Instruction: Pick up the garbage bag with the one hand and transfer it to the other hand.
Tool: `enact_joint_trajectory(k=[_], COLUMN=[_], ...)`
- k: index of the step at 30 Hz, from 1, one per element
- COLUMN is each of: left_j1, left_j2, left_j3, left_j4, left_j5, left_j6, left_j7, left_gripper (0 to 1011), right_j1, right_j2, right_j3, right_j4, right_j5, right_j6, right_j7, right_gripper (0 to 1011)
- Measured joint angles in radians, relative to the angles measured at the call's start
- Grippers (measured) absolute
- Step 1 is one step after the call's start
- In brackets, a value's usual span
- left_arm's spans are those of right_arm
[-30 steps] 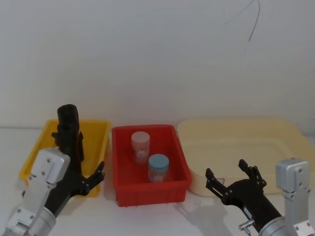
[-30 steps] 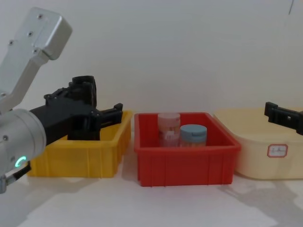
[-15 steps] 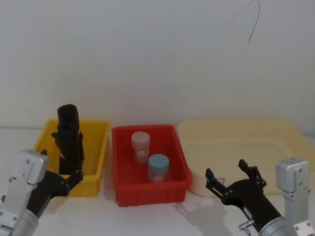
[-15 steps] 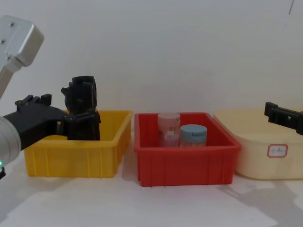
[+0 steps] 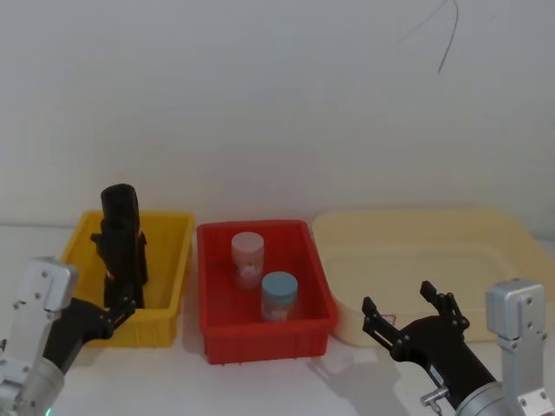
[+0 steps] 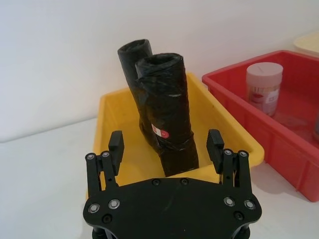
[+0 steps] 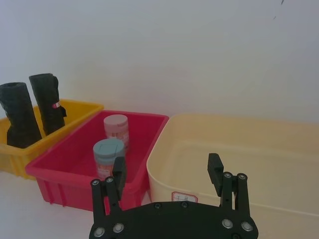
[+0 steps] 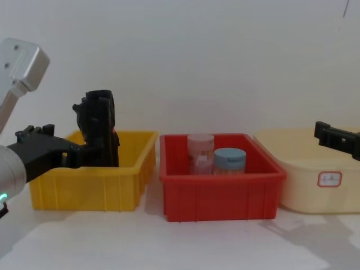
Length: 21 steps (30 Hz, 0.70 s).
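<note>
Two black garbage bag rolls (image 5: 121,243) stand upright, leaning together, at the near end of the yellow bin (image 5: 180,260). In the left wrist view the nearer roll (image 6: 167,119) has a small red label, and the other roll (image 6: 133,62) stands behind it. My left gripper (image 6: 166,144) is open and holds nothing. It hangs just in front of the bin's near wall, apart from the rolls; its place in the head view is the lower left (image 5: 108,314). My right gripper (image 5: 399,299) is open and empty, low at the right, before the cream tray.
A red bin (image 5: 260,338) in the middle holds a pink-lidded jar (image 5: 247,258) and a blue-capped jar (image 5: 279,295). A large cream tray (image 5: 416,251) sits at the right. White table lies in front of the bins, with a white wall behind.
My left gripper has moved to the left and a little down, empty. Both rolls stayed in the bin. The right arm has not moved.
</note>
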Motion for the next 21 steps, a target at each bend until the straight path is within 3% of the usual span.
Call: enact_joint_trajectory(k=[21], left_j1=[-0.126], left_j2=[-0.081], left_j3=[-0.001], left_j4=[0.176], left_j5=[-0.001], left_j6=[-0.030], left_j7=[-0.035], left_gripper=[1001], right_j1=[0.000], right_j2=[0.000], right_j3=[0.000], right_j4=[0.000], right_j5=[0.000], right_j6=[0.000], right_j7=[0.000], right_gripper=[1001])
